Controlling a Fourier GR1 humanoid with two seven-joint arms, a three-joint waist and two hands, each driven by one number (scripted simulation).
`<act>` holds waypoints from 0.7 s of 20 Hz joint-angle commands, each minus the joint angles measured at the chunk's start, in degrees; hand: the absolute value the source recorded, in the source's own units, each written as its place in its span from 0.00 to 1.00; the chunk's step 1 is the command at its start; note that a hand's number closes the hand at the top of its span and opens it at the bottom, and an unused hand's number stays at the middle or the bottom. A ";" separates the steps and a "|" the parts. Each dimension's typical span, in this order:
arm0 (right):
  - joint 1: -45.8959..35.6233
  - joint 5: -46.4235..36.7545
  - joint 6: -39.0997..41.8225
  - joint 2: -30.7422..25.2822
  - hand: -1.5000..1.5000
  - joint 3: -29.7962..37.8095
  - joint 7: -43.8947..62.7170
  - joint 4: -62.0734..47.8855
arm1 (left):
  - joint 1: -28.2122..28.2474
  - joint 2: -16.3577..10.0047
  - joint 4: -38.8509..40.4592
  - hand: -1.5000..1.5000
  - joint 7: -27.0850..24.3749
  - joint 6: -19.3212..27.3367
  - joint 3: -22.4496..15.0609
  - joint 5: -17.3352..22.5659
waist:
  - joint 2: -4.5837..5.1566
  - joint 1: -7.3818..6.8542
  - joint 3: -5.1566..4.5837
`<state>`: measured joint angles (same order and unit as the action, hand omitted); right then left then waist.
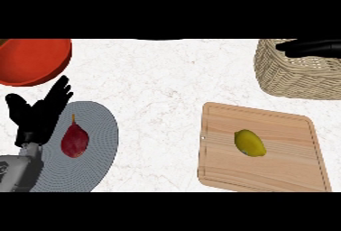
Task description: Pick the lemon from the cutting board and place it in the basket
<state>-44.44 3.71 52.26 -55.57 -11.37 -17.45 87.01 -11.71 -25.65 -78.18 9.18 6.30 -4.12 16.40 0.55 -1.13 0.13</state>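
Observation:
A yellow lemon (pixel 249 142) lies near the middle of the wooden cutting board (pixel 279 169) at the lower right. The wicker basket (pixel 293 76) stands at the top right, beyond the board. Across the basket's far rim lies a black shape that looks like part of my right hand (pixel 313 46); it is well away from the lemon, and little of it shows. At the left edge my left hand (pixel 36 115) rests open, fingers up, holding nothing.
A round grey plate (pixel 100 131) at the lower left carries a dark red fruit (pixel 75 140) just right of my left hand. A red bowl (pixel 30 61) sits at the top left. White marble counter (pixel 166 90) lies between plate and board.

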 commanded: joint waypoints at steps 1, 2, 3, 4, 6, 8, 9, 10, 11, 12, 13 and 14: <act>4.68 -3.50 4.07 1.29 0.00 -1.24 -13.19 -0.60 | -0.86 -0.65 -0.51 0.50 1.87 -0.51 1.10 0.67 | -0.10 0.23 0.05; 5.88 -7.14 2.29 1.52 0.00 -3.00 -15.41 -2.19 | -1.51 0.76 -0.11 0.50 0.51 0.06 -0.05 -0.39 | 0.28 -0.17 0.10; 7.58 -7.61 0.51 2.14 0.00 -4.12 -16.28 -0.79 | 0.52 1.16 1.22 0.50 -0.55 -0.41 0.31 0.03 | 0.15 0.01 0.06; 6.80 -8.65 0.59 1.31 0.00 -4.49 -18.53 -2.45 | -2.61 0.55 2.16 0.50 0.00 0.09 0.53 -1.02 | 0.27 0.12 0.04; 7.58 -10.70 -5.36 6.26 0.00 -7.80 -17.40 -3.07 | -2.00 0.19 -0.34 0.50 0.93 -0.11 0.34 -1.04 | 0.04 -0.60 0.00; 12.52 -14.63 -10.82 6.96 0.00 -10.17 -20.85 -2.17 | 0.02 -0.44 0.89 0.50 -0.42 -1.75 1.29 -0.39 | -0.10 -0.01 0.00; 11.10 -14.25 -10.13 6.08 0.00 -9.22 -23.68 -5.45 | -0.56 2.14 1.81 0.50 -1.05 -0.04 0.71 -0.97 | -0.07 0.08 -0.04; 11.71 -16.55 -12.95 7.41 0.00 -11.23 -24.70 -5.75 | -3.18 1.43 -1.43 0.50 2.89 0.96 0.09 -1.37 | -0.11 -0.13 0.02; 12.97 -15.76 -13.36 7.39 0.00 -11.28 -25.37 -5.10 | -1.68 0.57 3.23 0.50 -0.98 -1.35 1.86 -1.01 | -0.16 0.48 -0.07; 12.41 -16.79 -14.52 8.66 0.00 -12.61 -26.32 -8.47 | -0.23 0.60 -1.89 0.50 1.50 -0.07 0.64 -1.50 | -0.19 -0.53 -0.02; 13.21 -17.74 -16.86 10.94 0.00 -14.00 -24.68 -6.85 | -0.43 0.03 -1.41 0.50 1.82 -0.66 1.49 -1.18 | -0.32 -0.05 -0.06; 11.61 -16.83 -17.47 13.58 0.00 -14.65 -24.73 -10.09 | -1.74 0.36 -0.54 0.50 2.30 -0.05 1.39 -1.60 | -0.12 -0.45 -0.06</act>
<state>-32.78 -11.07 33.06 -47.00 -23.24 -34.96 81.71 -12.84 -25.07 -78.29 10.25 6.01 -3.13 15.23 0.43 -1.29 0.11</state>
